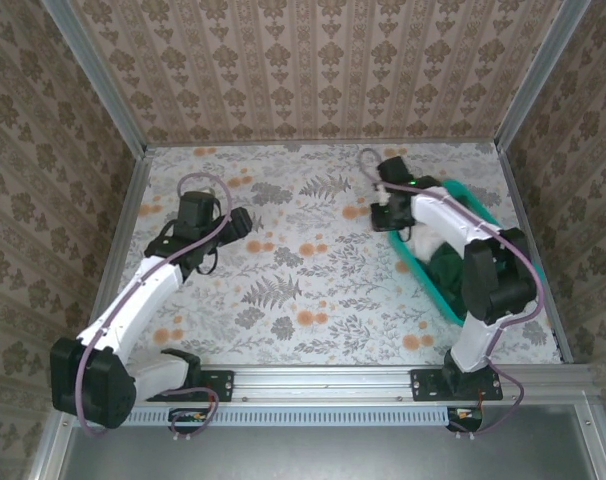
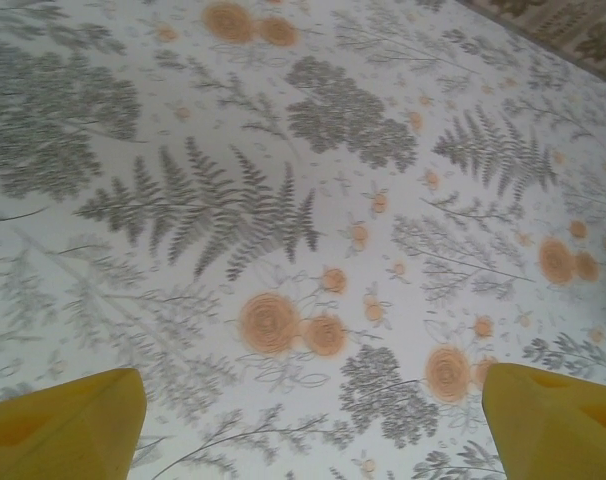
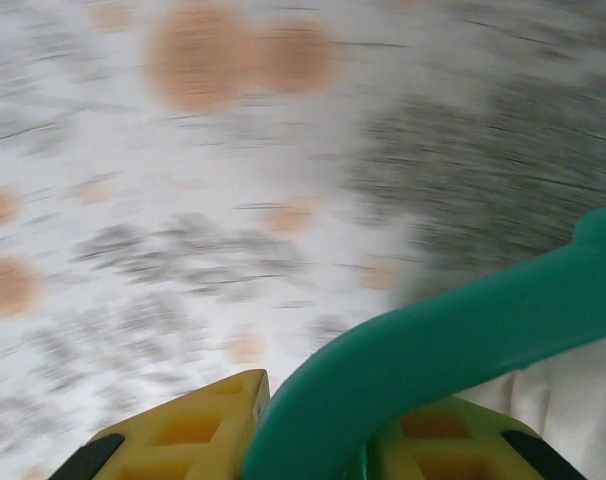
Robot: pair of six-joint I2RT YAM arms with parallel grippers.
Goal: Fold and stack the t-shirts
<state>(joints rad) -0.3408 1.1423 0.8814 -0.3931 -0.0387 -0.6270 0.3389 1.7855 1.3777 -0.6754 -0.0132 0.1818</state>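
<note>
Green t-shirt: bunched in a heap inside the basket, toward its near end. It isn't spread or folded, so I judge the folding not begun. The shirt is too crumpled to give a neck or hem direction. The heap's long axis follows the basket's length, running diagonally from far-left to near-right in the top view. A pale cloth lies in the basket just beyond the shirt, toward the far end. I can't tell what it is.

Right gripper: at the basket's far-left corner. In the wrist view the right gripper has one yellow finger outside the teal basket rim and the other inside. The rim fills the gap, so I read it as clamped on the rim, not on the shirt. My guess at why: it's taking the basket by the edge to drag or tip it so the shirt comes within reach. The wrist view is blurred, so how firm the contact is stays uncertain.

Left gripper: well away from the basket, out on its left over the bare flowered table. In the wrist view the left gripper has its fingers spread wide with nothing between them. It's released and holding nothing. I take it as parked over open tabletop where a shirt could be laid out flat.
</note>
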